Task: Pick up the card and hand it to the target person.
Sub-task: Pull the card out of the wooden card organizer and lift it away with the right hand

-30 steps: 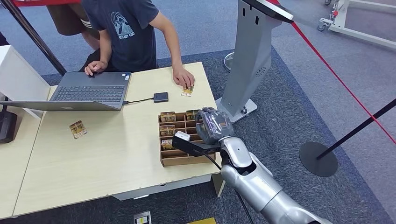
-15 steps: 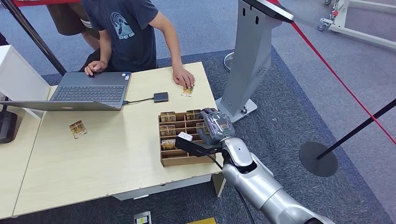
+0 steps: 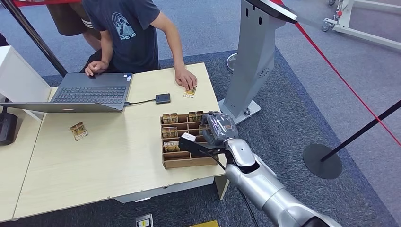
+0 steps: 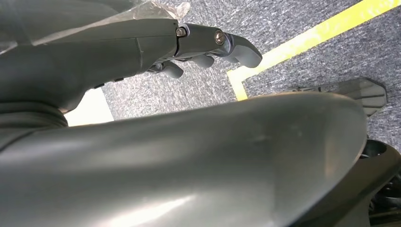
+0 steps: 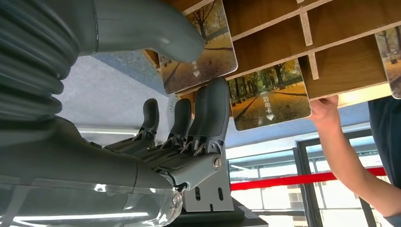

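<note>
A wooden card rack (image 3: 182, 161) stands near the table's right front edge, with picture cards (image 3: 169, 118) upright in several slots. My right hand (image 3: 217, 126) hovers over the rack's right column. In the right wrist view its thumb (image 5: 161, 35) and fingers (image 5: 212, 111) are spread on either side of one card (image 5: 208, 59) that stands in the rack (image 5: 340, 47), with a second card (image 5: 269, 101) beside it. Whether they press on the card is unclear. My left hand (image 4: 203, 45) hangs over the carpet and holds nothing. The person (image 3: 130, 28) leans over the far edge, one hand on a card (image 3: 190, 92).
An open laptop (image 3: 90, 92) and a small black device (image 3: 162, 98) lie at the back of the table. A loose card (image 3: 79, 131) lies at the left. A grey kiosk stand (image 3: 253, 56) rises right of the table, beyond it a red barrier rope (image 3: 340, 75).
My right hand has edged slightly to the right and lower over the rack's right column. The person and the cards on the table have not moved.
</note>
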You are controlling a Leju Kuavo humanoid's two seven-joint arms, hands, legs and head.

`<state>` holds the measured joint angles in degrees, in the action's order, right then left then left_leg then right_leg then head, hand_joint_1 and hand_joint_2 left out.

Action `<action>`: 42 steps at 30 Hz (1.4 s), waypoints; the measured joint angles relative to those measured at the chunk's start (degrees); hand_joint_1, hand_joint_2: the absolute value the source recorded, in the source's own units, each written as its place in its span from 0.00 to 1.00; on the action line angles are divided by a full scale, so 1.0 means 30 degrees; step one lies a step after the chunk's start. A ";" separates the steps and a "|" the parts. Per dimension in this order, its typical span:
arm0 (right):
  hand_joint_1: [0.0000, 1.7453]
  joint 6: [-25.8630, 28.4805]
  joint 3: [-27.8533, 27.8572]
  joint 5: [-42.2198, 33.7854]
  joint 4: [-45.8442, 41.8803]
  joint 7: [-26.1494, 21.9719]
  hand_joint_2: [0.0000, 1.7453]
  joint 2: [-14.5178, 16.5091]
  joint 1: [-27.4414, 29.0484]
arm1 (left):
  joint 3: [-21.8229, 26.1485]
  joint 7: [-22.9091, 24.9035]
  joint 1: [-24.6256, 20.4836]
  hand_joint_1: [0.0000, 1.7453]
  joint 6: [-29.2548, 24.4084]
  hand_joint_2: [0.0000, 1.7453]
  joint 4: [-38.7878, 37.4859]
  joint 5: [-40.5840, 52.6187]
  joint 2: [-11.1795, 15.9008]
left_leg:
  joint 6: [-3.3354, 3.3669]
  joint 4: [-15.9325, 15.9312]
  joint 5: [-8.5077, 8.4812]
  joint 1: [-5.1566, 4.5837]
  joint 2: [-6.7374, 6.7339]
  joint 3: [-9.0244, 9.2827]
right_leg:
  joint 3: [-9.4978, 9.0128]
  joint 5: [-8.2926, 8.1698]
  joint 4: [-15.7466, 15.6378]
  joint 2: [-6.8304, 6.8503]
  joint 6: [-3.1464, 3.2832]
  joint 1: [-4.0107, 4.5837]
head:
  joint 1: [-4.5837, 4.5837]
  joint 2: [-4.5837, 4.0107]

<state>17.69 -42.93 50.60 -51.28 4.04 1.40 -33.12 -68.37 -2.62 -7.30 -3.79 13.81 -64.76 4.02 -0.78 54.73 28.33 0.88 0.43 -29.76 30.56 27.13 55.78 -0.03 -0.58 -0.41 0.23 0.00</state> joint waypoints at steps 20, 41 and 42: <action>0.59 0.0235 0.0280 0.0133 0.0854 0.0007 1.00 0.0073 -0.0146 | 0.0016 0.0000 0.0003 0.00 0.0053 0.00 0.0000 -0.0082 0.0000 | 0.0000 0.0000 -0.0001 0.0000 -0.0004 0.0009 | -0.0003 -0.0001 0.0001 0.0000 0.0001 0.0000 | -0.0004 0.0000; 0.73 0.0146 0.0317 0.0009 0.0090 -0.0694 1.00 0.0242 0.0145 | 0.0024 -0.0007 0.0014 0.00 -0.0035 0.00 0.0000 -0.0149 0.0000 | 0.0001 0.0001 -0.0004 0.0000 -0.0002 0.0009 | -0.0004 -0.0003 0.0003 0.0000 0.0001 0.0000 | -0.0002 0.0000; 0.75 0.0080 0.0315 0.0046 -0.0188 -0.0681 1.00 0.0229 0.0242 | 0.0025 -0.0007 0.0018 0.00 -0.0035 0.00 0.0000 -0.0155 0.0000 | 0.0001 0.0001 -0.0004 0.0000 -0.0002 0.0008 | -0.0003 -0.0002 0.0003 0.0000 0.0001 0.0000 | -0.0004 0.0000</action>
<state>17.93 -41.99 50.74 -51.84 2.00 2.09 -32.39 -68.30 -2.64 -7.24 -3.89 13.81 -65.22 4.02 -0.77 54.73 28.32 0.88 0.42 -29.74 30.56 27.13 55.79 -0.03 -0.57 -0.41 0.22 0.00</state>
